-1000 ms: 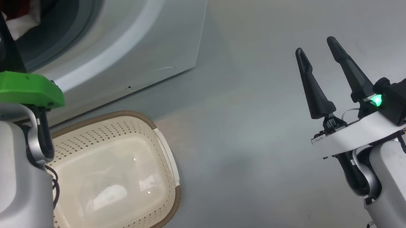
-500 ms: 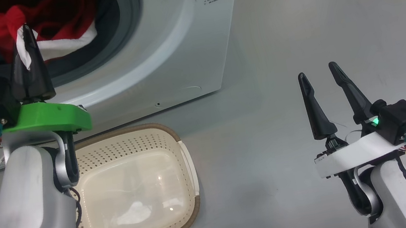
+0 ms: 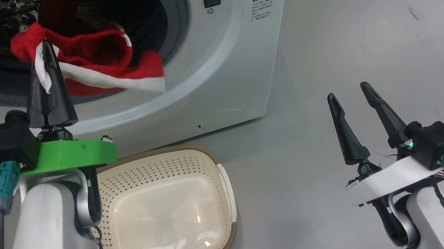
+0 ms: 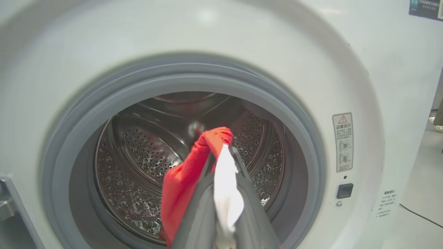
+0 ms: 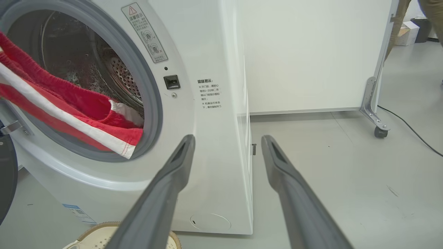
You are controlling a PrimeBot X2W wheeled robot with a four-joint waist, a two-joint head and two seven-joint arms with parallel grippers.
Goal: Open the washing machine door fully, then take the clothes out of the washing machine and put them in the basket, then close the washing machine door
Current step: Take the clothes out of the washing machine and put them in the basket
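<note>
The white washing machine [image 3: 237,51] stands with its round opening uncovered, and the steel drum [image 4: 138,148] shows inside. Its door [image 5: 6,180] hangs swung out at the left edge. My left gripper [image 3: 42,50] is in front of the opening, shut on the clothes [image 3: 106,67], a red garment with white trim. A white fold is pinched between the fingers [image 4: 242,193], and the red part [image 4: 183,183] trails back over the grey gasket. The cream basket [image 3: 223,186] sits on the floor below the opening. My right gripper [image 3: 348,93] stands open, holding nothing, to the right of the machine.
Grey floor [image 3: 367,30] stretches to the right of the washer. Behind the washer stands a white panel on a bracket with a caster [image 5: 379,129], and a black cable [image 5: 408,128] runs across the floor beside it. A person's legs [image 5: 431,10] show at the far right.
The head camera has shifted, bringing more of the washer's opening into view. The red garment now trails farther out, its end hanging over the front rim. The right gripper stays open.
</note>
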